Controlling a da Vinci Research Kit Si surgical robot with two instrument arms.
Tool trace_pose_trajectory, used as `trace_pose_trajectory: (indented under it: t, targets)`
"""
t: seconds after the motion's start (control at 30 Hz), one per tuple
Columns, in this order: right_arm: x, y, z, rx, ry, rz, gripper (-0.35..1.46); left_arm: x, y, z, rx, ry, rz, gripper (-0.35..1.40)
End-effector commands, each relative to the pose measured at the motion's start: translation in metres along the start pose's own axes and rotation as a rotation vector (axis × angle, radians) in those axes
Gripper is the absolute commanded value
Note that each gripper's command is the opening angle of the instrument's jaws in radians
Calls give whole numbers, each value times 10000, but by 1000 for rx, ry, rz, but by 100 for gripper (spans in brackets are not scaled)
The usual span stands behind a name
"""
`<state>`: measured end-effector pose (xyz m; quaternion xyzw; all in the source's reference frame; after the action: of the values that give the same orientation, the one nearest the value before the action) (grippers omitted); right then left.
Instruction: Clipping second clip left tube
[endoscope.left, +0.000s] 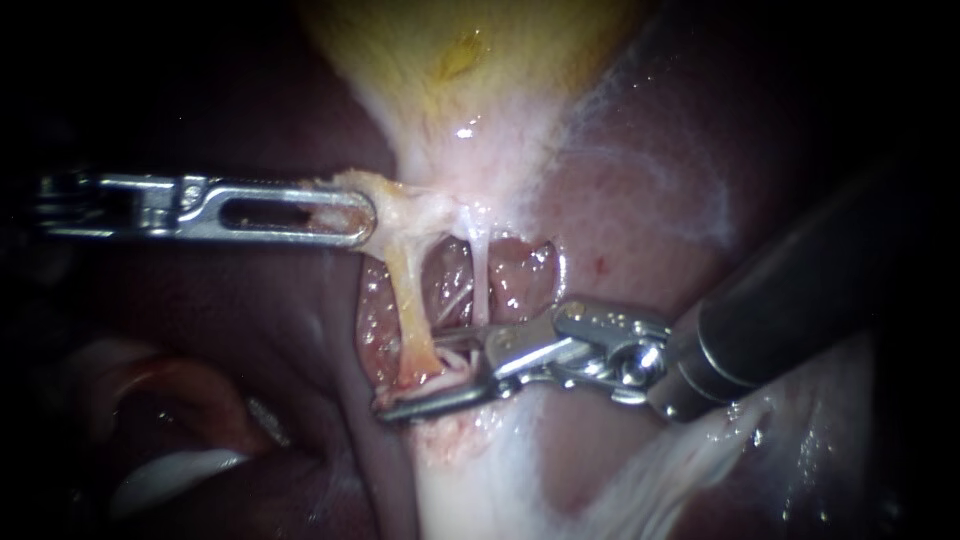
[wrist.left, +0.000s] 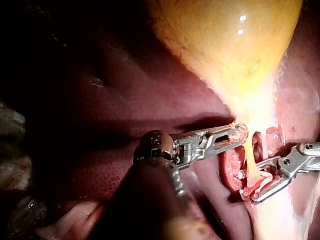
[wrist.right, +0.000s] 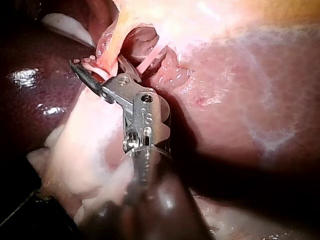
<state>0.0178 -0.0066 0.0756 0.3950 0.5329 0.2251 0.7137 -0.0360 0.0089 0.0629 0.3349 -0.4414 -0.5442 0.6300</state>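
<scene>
The yellowish left tube runs down from the gallbladder neck to its base. My right instrument comes in from the right, jaws open astride the tube's lower end, one jaw on each side. In the right wrist view the tube lies in the gap between those jaws. My left instrument is shut on pale tissue at the gallbladder neck and holds it out to the left. The left wrist view shows the same grip. A thin white right tube hangs beside the left one.
Dark red liver surrounds the opened window behind the tubes. Pale fatty tissue runs down below the right instrument's jaws. The right instrument's thick dark shaft crosses the lower right.
</scene>
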Motion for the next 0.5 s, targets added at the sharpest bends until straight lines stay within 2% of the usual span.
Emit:
trace_pose_trajectory:
  t: [0.03, 0.5]
  targets:
    - [0, 1, 1, 4, 0, 11, 45, 0, 0, 0, 0, 0, 0, -35]
    - [3, 4, 11, 40, -10, 99, 35, 0, 0, 2, -1, -1, 0, -35]
